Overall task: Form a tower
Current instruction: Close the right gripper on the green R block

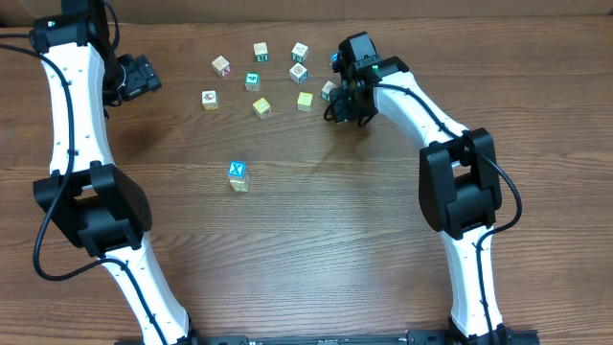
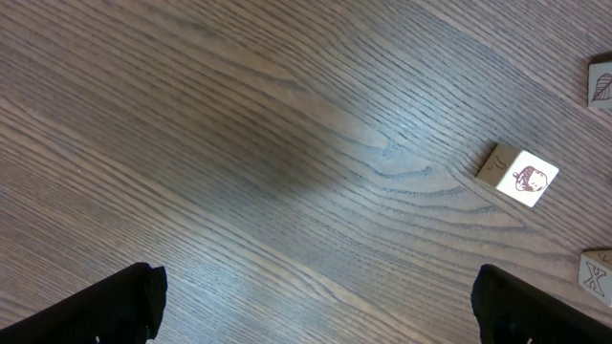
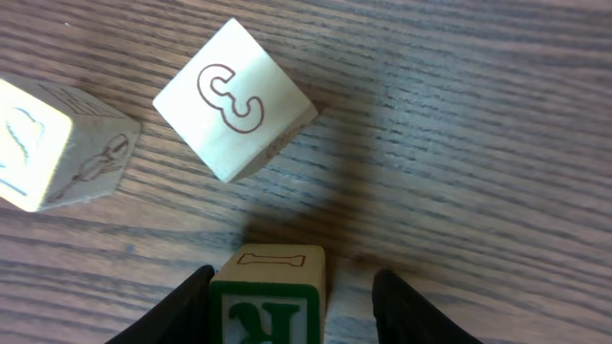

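**Tower.** The tower [image 1: 238,176] is a narrow upright stack of small wooden cubes, a teal face with a white letter on top and a pale cream cube under it. It stands alone on the brown wood-grain table [image 1: 335,240]. It is well apart from both grippers, nearer the arm bases than either, and lies between the two arms.

**Right gripper.** The right gripper [image 3: 292,282] is low over the table with its black fingers [image 3: 177,311] on either side of a cream wooden cube with a green-framed letter K [image 3: 268,304]. The picture-left finger meets the cube's edge. A strip of table shows between the cube and the other finger, so the jaws are parted around the cube rather than clamped on it. Just ahead of the fingertips lies a tilted cream cube with a maroon outlined 3 [image 3: 234,100]. Beside that one is a cream cube with faint line drawings [image 3: 57,143].

**Left gripper.** The left gripper [image 2: 320,301] is spread wide over bare table and holds nothing. Ahead of it, toward the other arm, lies a cream cube with a small brown picture [image 2: 519,175]. Two more cubes are cut off at that view's edge.

**Loose cubes.** From overhead, the other single letter cubes [image 1: 261,50] lie scattered between the two grippers, farther from the arm bases than the tower.
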`<state>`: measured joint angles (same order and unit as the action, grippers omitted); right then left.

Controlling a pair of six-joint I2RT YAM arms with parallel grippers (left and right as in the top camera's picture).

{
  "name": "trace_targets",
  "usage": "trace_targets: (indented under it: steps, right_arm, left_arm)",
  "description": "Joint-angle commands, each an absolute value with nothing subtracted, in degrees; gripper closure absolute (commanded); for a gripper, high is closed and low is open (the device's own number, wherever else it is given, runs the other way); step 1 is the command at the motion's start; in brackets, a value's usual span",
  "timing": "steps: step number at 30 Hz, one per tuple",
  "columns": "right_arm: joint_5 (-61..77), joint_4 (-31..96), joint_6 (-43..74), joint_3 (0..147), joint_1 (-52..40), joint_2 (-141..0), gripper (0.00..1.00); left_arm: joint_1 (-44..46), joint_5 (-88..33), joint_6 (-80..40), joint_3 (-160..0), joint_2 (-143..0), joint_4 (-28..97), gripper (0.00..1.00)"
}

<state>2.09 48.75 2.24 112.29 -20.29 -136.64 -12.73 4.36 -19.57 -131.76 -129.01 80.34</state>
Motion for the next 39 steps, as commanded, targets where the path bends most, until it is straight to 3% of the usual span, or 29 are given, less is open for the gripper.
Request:
trace_targets:
  steps: [1, 39]
  right_arm:
    - [-3.1, 48.7, -0.4, 114.5, -22.2, -136.9, 0.5]
    - [-4.5, 52.9, -0.3, 118.4, -24.0, -136.8, 0.5]
  left_arm:
    - [-12.2, 4.4, -20.2, -132.5, -128.7, 80.3, 0.0]
    - [-12.2, 4.5, -20.2, -132.5, -128.7, 80.3, 0.0]
